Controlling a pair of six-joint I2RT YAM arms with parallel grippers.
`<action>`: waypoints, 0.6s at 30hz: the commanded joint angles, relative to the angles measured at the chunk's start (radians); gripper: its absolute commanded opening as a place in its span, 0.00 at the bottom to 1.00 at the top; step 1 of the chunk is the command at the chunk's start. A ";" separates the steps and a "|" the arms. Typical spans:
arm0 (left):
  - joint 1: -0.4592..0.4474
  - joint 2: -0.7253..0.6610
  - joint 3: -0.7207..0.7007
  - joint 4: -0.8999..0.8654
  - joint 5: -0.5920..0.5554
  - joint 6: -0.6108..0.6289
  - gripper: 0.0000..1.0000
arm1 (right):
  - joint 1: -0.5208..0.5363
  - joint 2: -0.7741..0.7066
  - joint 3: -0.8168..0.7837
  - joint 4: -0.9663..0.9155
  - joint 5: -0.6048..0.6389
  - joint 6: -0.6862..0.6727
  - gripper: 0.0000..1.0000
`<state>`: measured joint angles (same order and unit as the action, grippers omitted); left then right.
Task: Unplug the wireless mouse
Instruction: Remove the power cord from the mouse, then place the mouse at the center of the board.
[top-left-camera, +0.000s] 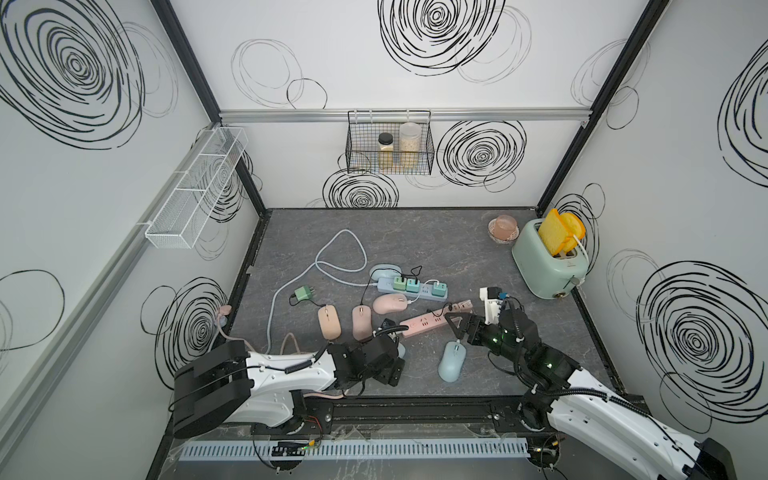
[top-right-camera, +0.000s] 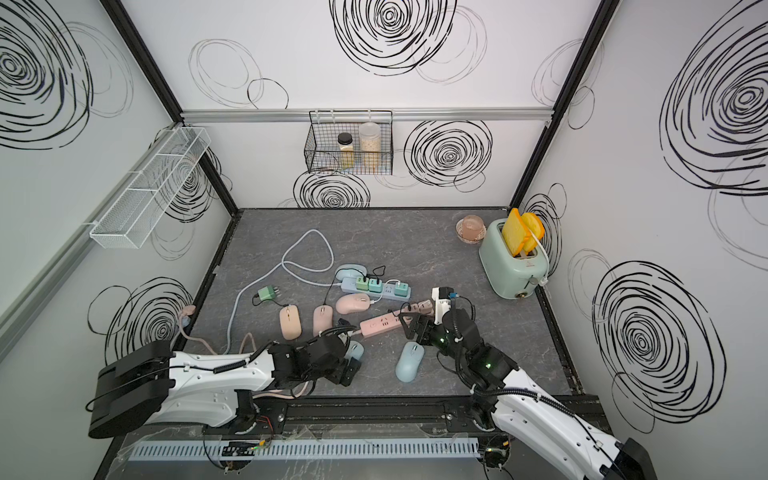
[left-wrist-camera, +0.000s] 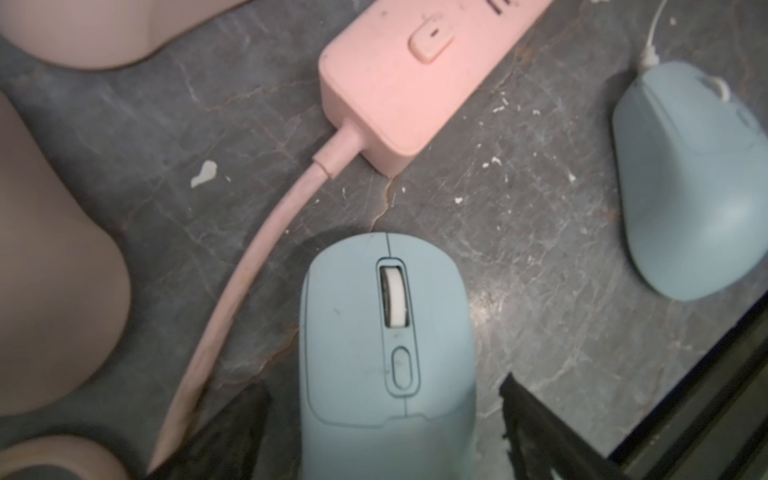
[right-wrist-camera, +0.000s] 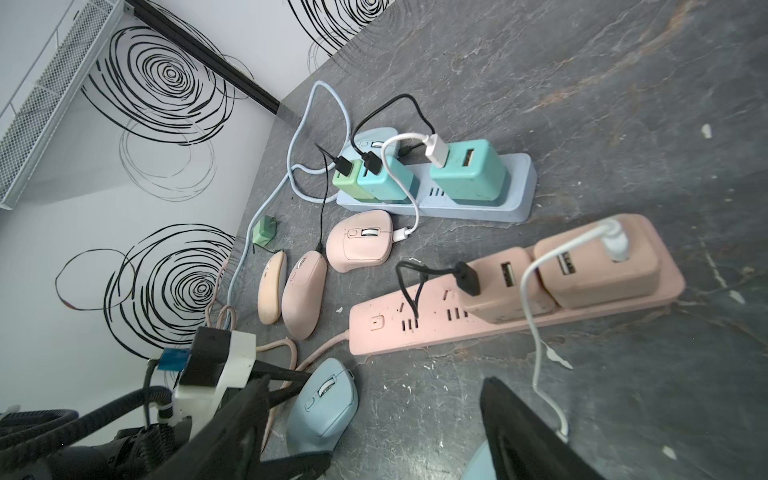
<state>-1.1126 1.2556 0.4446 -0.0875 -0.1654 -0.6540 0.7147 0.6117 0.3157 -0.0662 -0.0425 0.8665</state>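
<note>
A light blue mouse (left-wrist-camera: 386, 353) lies on the dark table between the fingers of my open left gripper (left-wrist-camera: 380, 390), with a gap on each side and no cable at its front. In both top views only its edge (top-left-camera: 401, 351) (top-right-camera: 356, 351) shows under the left wrist. A black cable (right-wrist-camera: 409, 291) hangs from a charger on the pink power strip (right-wrist-camera: 415, 328), and its free end rests on the strip. My right gripper (right-wrist-camera: 372, 380) (top-left-camera: 459, 328) is open and empty, above the table near that strip. A second light blue mouse (top-left-camera: 451, 361) has a white cable (right-wrist-camera: 536, 332) in it.
A blue power strip (top-left-camera: 424, 293) with green chargers lies further back. Three pink mice (top-left-camera: 329, 322) (top-left-camera: 361, 323) (top-left-camera: 390, 303) sit left of the pink strip, and a loose green charger (top-left-camera: 303, 293) beyond them. A toaster (top-left-camera: 548, 262) and a cup (top-left-camera: 504, 228) stand at the back right.
</note>
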 joint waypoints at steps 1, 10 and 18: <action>0.001 -0.039 -0.015 -0.030 -0.031 -0.015 0.97 | -0.014 -0.018 0.035 -0.038 0.020 -0.001 0.84; -0.027 -0.202 0.113 -0.135 -0.104 0.035 0.98 | -0.134 -0.021 0.037 -0.074 -0.005 -0.033 0.79; 0.011 -0.057 0.321 -0.014 -0.011 0.219 0.95 | -0.381 0.102 0.049 -0.054 -0.148 -0.100 0.67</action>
<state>-1.1126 1.1213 0.7013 -0.1772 -0.2150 -0.5331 0.3817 0.6838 0.3321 -0.1131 -0.1310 0.7998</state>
